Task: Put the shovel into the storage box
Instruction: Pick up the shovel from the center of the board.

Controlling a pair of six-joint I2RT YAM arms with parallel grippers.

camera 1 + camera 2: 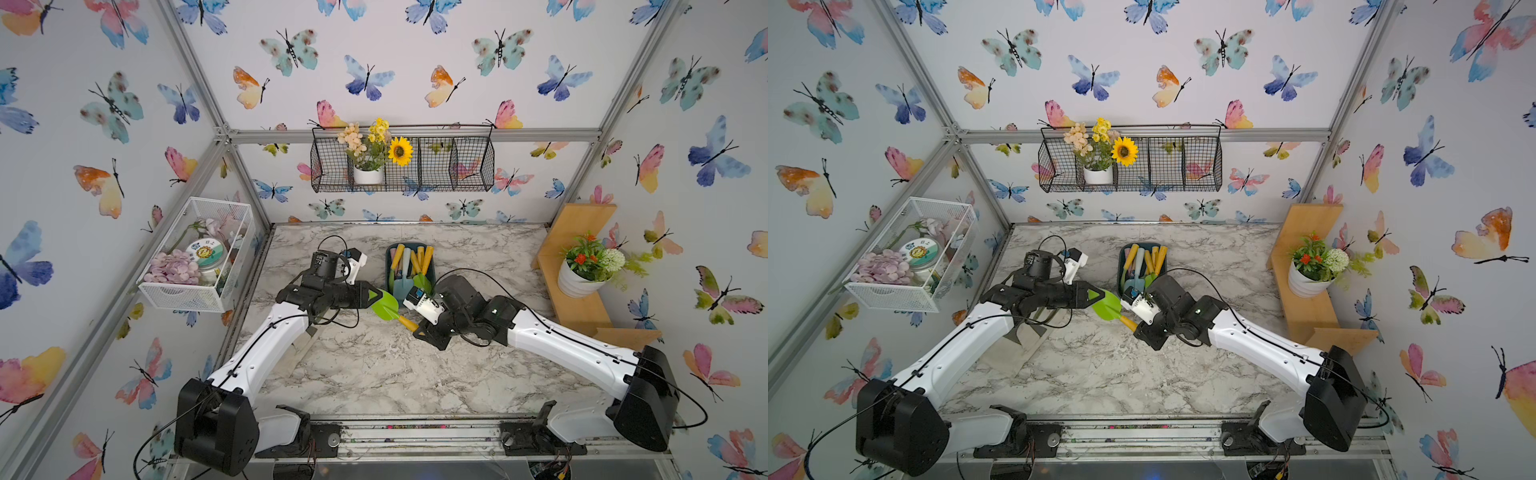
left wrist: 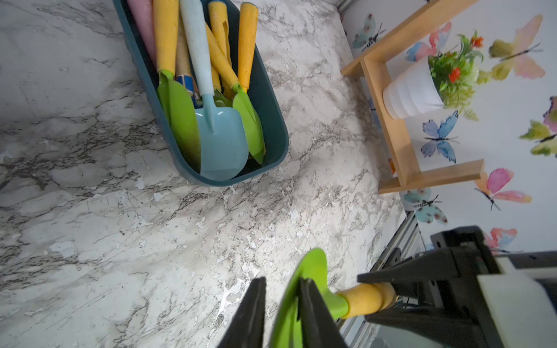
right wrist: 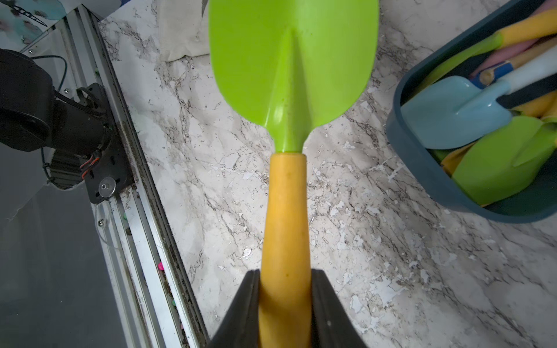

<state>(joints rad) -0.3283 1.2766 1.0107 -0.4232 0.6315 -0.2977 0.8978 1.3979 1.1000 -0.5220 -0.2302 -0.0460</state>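
1. The desk (image 1: 374,374) is a marble-pattern top. Both arms reach in over it toward the middle.
2. The left arm (image 1: 266,345) and right arm (image 1: 573,345) have their tips facing each other and meet at the shovel.
3. Surroundings: a black wire rack (image 1: 436,166) hangs on the back wall and a white mesh basket (image 1: 183,295) on the left wall. A wooden shelf (image 1: 582,316) with a potted plant (image 1: 582,274) stands at the right edge.
4. The storage box (image 2: 272,126) is a dark teal tub standing on the desk, mid-width, toward the back. It holds several tools, among them a light blue shovel (image 2: 223,141), with handles pointing to the back wall.
5. The shovel (image 1: 384,305) has a green blade and a yellow handle. It is outside the storage box, just in front of its near end, and is held over the desk between the two arms. The blade points to the left arm and the handle to the right arm.
6. The right jaws are closed on the yellow handle, with one finger (image 3: 241,310) tight against each side.
7. The left jaws are narrow and sit astride the blade's edge. One finger (image 2: 313,316) lies on the blade. Beside the other finger a thin strip of desk shows, so I cannot tell whether the clamp is complete.
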